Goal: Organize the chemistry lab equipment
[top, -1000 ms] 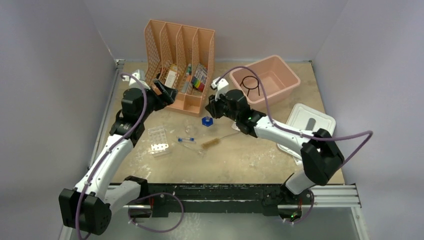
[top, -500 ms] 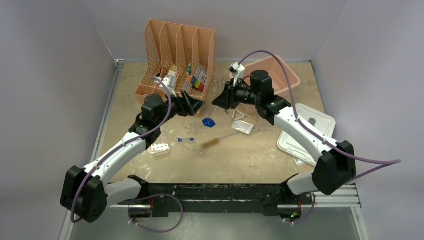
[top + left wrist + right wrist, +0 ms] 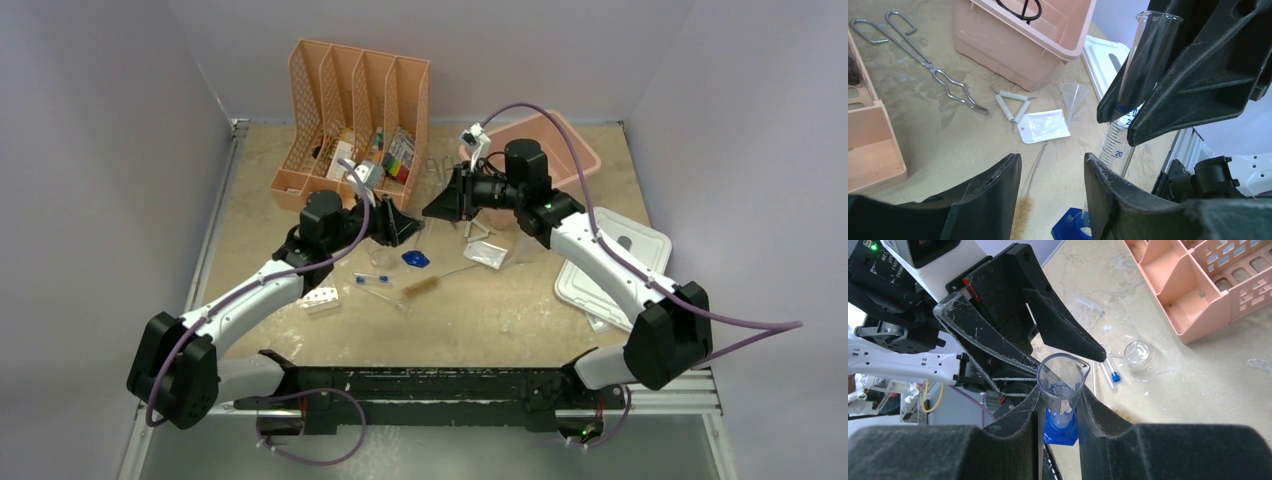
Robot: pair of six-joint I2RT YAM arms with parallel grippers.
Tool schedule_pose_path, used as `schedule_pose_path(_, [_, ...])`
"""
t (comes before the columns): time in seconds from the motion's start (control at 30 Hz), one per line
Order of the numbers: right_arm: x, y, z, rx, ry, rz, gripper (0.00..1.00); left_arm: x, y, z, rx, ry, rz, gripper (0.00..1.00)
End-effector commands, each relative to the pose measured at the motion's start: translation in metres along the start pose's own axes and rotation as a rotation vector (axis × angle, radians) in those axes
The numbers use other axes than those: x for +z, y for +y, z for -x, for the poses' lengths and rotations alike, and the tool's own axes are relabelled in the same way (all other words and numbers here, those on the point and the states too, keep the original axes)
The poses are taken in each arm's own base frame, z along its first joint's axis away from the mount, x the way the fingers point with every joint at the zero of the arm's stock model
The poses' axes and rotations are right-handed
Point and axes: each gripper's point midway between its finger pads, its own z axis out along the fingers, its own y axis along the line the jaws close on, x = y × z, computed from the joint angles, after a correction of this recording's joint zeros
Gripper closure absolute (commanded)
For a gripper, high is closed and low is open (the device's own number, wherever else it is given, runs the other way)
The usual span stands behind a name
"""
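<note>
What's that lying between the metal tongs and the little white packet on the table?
A wire triangle with white sleeves lies there, close beside the packet; the left wrist view shows it clearly.

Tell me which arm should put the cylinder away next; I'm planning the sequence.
Probably right: the right jaws clamp the cylinder, while the left jaws stand open near it, gripping nothing.
</note>
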Motion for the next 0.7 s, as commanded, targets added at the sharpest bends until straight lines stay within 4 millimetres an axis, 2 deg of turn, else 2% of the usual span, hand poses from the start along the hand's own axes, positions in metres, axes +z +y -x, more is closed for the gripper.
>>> schedule_pose_path(0.0, [-0.009, 0.022, 0.025, -0.051, -0.069, 0.042, 0.80, -0.008, -0.018, 0.008, 0.077, -0.027, -0.070, 0.48])
schedule_pose_path(0.17, [-0.009, 0.004, 0.022, -0.057, -0.069, -0.048, 0.80, -0.022, 0.002, 0.031, 0.118, -0.093, 0.107, 0.42])
schedule_pose_path(0.27, [-0.009, -0.005, 0.023, -0.055, -0.078, -0.092, 0.80, -0.025, -0.006, 0.033, 0.126, -0.103, 0.073, 0.40])
schedule_pose_path(0.43, [-0.006, -0.003, 0.028, -0.051, -0.082, -0.081, 0.79, -0.018, -0.027, 0.014, 0.072, -0.034, -0.075, 0.38])
schedule_pose_path(0.67, [-0.002, 0.016, 0.031, -0.028, -0.069, 0.029, 0.78, -0.006, -0.029, 0.003, 0.036, 0.021, -0.125, 0.48])
